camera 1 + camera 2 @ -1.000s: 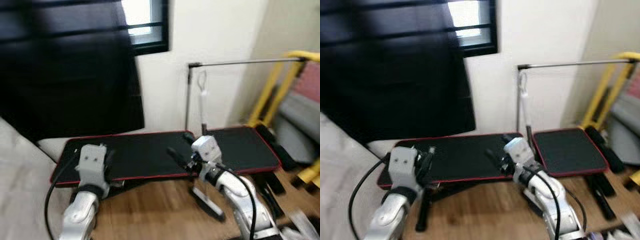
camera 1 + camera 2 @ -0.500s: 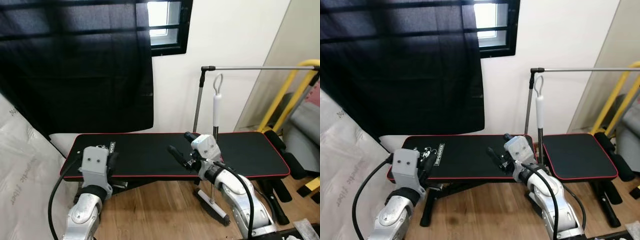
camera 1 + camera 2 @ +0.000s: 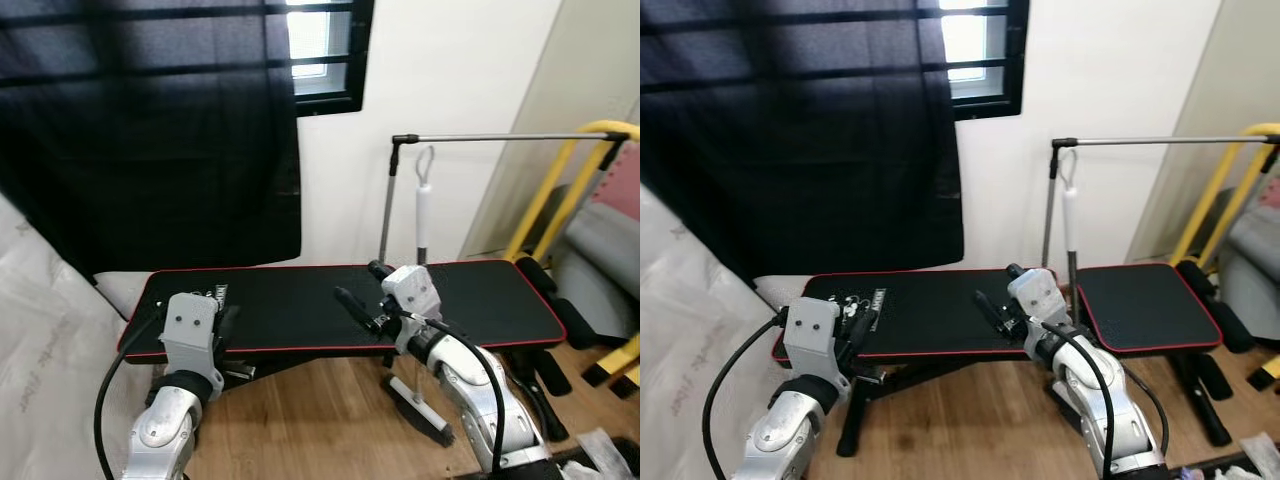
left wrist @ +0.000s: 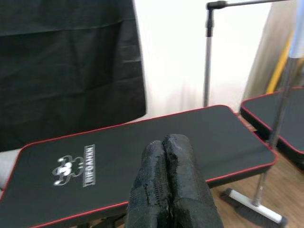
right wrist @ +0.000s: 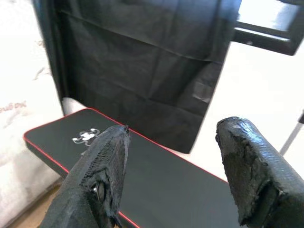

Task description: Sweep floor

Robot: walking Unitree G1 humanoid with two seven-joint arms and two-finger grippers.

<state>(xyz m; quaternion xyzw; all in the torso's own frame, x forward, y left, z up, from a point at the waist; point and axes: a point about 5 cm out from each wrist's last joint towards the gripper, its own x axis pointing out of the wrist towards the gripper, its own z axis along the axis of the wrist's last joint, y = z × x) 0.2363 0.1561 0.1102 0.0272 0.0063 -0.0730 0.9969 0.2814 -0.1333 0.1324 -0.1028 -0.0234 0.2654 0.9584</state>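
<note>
Left eye view: black bench (image 3: 300, 305) with red piping runs across the frame, standing on wood floor (image 3: 320, 420). Broom (image 3: 420, 300) stands upright at the gap between the bench's long pad and seat pad; white grip with a loop above the pad, brush head (image 3: 420, 412) on the floor below the bench's front edge. Right gripper (image 3: 362, 290) is over the bench pad, just beside the broom handle, fingers spread, holding nothing. Left gripper (image 3: 222, 318) sits at the bench's front edge, left part. Black curtain (image 3: 150, 140) hangs behind the bench. Metal rail (image 3: 500, 137) runs above the broom; yellow frame (image 3: 560, 190) lies right of the bench.

Right eye view: same scene; bench seat pad (image 3: 1145, 305) is separate from the long pad, and the broom handle passes down through the gap between them.

Left wrist view: fingers (image 4: 164, 180) pressed together, empty, above the bench logo end. Brush head (image 4: 254, 213) rests on the floor past the bench's far corner.

Right wrist view: fingers (image 5: 102, 164) wide apart, nothing between; bench below, curtain behind.
</note>
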